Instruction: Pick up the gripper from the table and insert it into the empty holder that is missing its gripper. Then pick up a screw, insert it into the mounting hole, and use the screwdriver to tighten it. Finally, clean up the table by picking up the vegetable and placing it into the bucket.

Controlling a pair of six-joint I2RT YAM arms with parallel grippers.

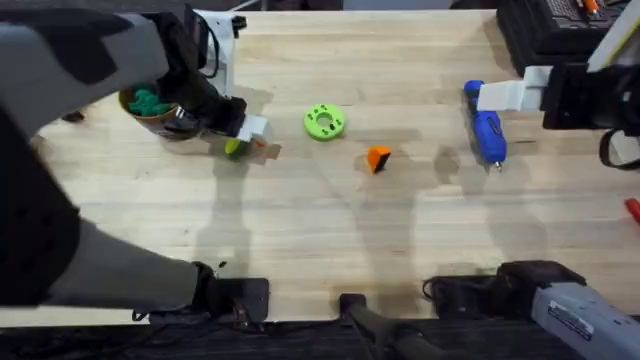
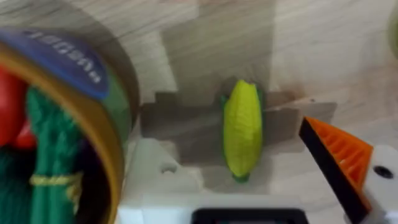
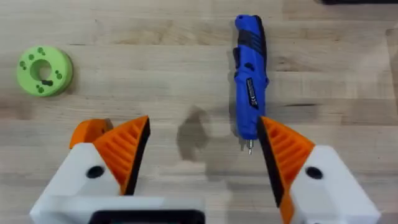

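The yellow-green vegetable [image 2: 242, 127] lies on the table beside the bucket [image 2: 93, 124], which holds green and red toys. My left gripper [image 2: 245, 155] stands open around the vegetable, with a gap on each side. One of its fingers is the bare white holder [image 2: 158, 177]; the other carries an orange tip [image 2: 339, 155]. In the overhead view the left gripper [image 1: 250, 140] is by the bucket [image 1: 155, 105]. The loose orange gripper [image 1: 378, 159] lies mid-table. My right gripper [image 3: 205, 155] is open above the table near the blue screwdriver [image 3: 250, 81]. The screw is on the lime-green disc.
A lime-green disc [image 1: 324, 121] with holes lies between the bucket and the screwdriver [image 1: 487, 125]. Dark equipment [image 1: 545, 30] fills the far right corner. A red object [image 1: 633, 208] shows at the right edge. The arm bases line the near edge.
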